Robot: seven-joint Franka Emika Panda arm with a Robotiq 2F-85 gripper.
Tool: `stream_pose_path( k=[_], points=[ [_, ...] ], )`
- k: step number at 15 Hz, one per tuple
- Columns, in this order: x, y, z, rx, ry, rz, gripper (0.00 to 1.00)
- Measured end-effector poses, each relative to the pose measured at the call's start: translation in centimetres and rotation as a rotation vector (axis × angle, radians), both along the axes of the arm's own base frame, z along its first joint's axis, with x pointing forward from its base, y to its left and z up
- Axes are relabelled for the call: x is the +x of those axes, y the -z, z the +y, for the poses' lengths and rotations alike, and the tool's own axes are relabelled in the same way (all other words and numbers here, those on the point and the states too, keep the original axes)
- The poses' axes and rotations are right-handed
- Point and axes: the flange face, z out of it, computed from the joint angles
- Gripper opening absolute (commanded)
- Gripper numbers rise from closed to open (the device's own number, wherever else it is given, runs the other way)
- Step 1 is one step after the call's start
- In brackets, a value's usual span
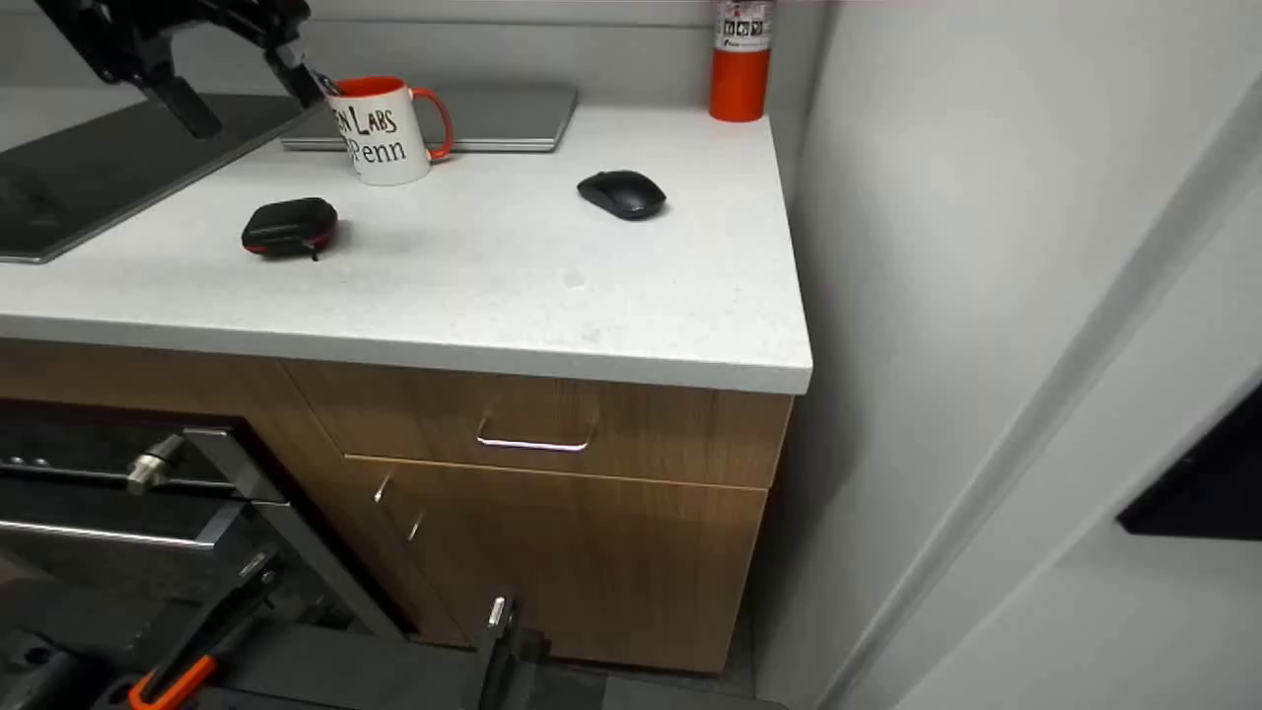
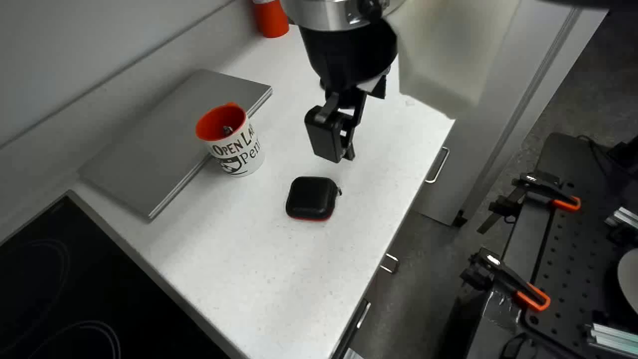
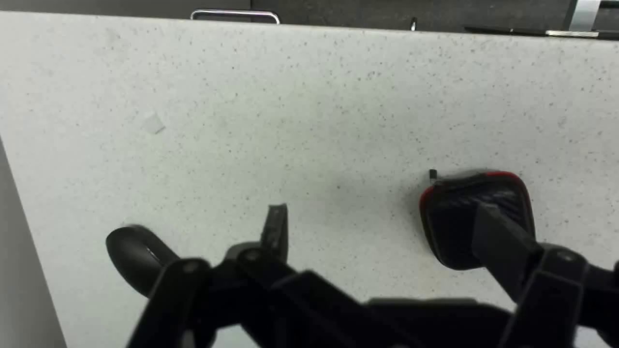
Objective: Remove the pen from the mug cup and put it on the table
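The white mug cup (image 1: pixel 385 148) with red rim and dark lettering stands upright on the white table (image 1: pixel 473 266). It also shows in an exterior view (image 2: pixel 237 149). The dark pen (image 1: pixel 325 84) pokes out at the mug's rim; inside the mug (image 2: pixel 228 130) only its small tip shows, and the rest is hidden. My gripper (image 3: pixel 381 217) is open and empty, with its fingers spread wide. It hovers above the table, apart from the mug, on the table's front-edge side of it (image 2: pixel 340 154). Mug and pen are out of the wrist view.
A black case with red trim (image 2: pixel 311 198) lies near the mug, below one finger in the wrist view (image 3: pixel 454 227). A black mouse (image 1: pixel 623 194) lies farther along. A closed grey laptop (image 2: pixel 169 144) is behind the mug. A red-and-white canister (image 1: pixel 739 79) stands at the back; a dark cooktop (image 2: pixel 65 289) adjoins.
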Motion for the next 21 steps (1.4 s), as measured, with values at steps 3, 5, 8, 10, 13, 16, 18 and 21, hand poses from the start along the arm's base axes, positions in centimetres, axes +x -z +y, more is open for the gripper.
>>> stream_pose_path(
  k=[3, 5, 8, 10, 13, 16, 18, 21],
  points=[
    [0.0, 0.0, 0.0, 0.0, 0.0, 0.0, 1.0],
    [0.0, 0.0, 0.0, 0.0, 0.0, 0.0, 1.0],
    [0.0, 0.0, -0.1, 0.003, 0.001, 0.002, 1.0],
    [0.3, 0.0, -0.3, 0.019, 0.012, -0.004, 1.0],
    [1.4, 0.4, -0.5, 0.075, 0.048, -0.045, 1.0],
    [2.9, 0.8, -0.4, 0.169, 0.104, -0.084, 1.0],
    [4.0, 1.1, -0.2, 0.239, 0.155, -0.11, 1.0],
    [5.5, 0.9, 0.1, 0.317, 0.229, -0.156, 1.0]
  ],
)
